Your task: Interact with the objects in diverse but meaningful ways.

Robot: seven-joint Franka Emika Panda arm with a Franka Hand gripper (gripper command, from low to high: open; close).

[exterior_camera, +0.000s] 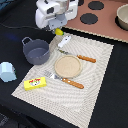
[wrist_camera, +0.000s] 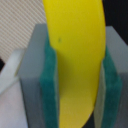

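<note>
Currently we note gripper (wrist_camera: 77, 75) clenched on banana (wrist_camera: 75, 55), carry step; next needs placement, e.g. pot (exterior_camera: 36, 51).

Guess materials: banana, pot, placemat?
Banana: likely smooth moulded plastic, uniform yellow with soft sheen, held between the end effector pads. Pot: matte grey-blue, probably plastic; no metallic glint. Placemat: looks woven, fine striped weave; fibre or vinyl unclear.

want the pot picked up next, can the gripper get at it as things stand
Probably not yet. The gripper is shut on the banana, so its fingers are full. The pot itself sits open and uncovered, nothing on top; drop the banana first.
</note>
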